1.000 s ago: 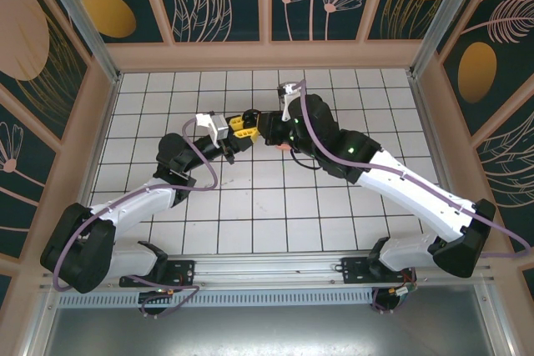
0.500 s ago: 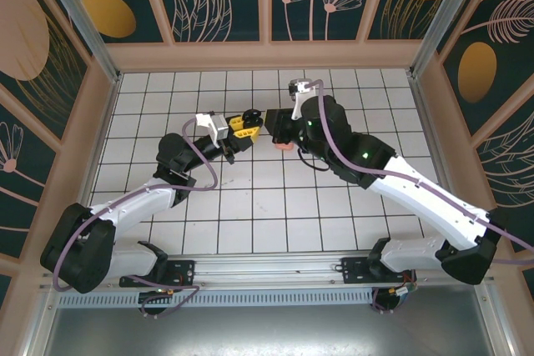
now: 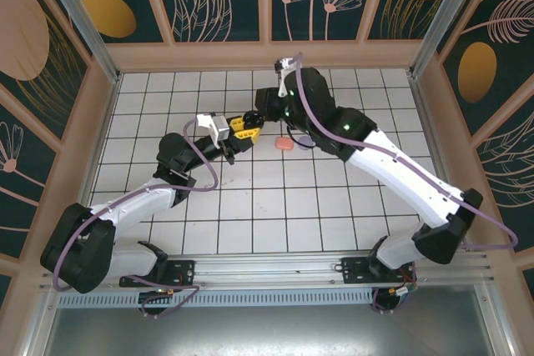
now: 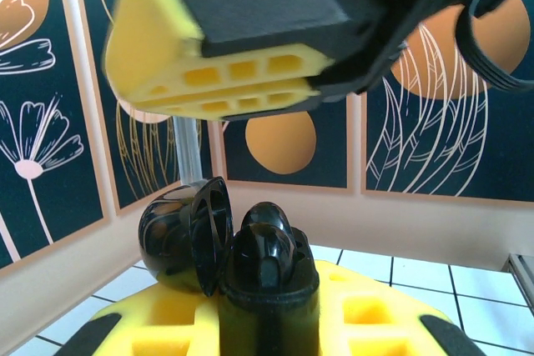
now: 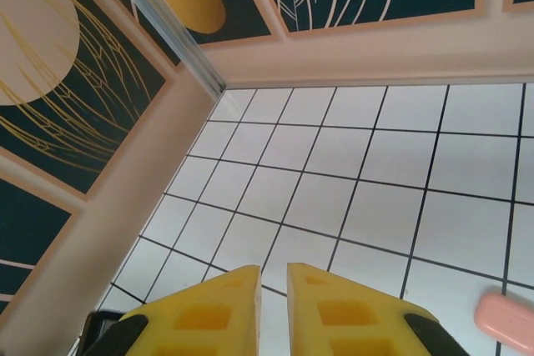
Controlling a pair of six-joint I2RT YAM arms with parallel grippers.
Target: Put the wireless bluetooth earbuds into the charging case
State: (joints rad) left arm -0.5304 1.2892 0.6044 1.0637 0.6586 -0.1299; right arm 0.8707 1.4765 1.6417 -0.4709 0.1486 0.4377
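1 pink case (image 5: 506, 320) cut off @ edge; black case (image 4: 179, 243) btm hidden.

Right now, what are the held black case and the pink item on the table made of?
The black case: glossy hard plastic, judging by sharp reflections on its lid. The pink item: probably matte plastic or silicone; even, glare-free surface.

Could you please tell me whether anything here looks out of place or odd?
Nothing looks spilled or damaged. The one oddity: the black charging case sits clamped in the left gripper with its lid hanging open, and a pink case lies on the table beside the right arm.
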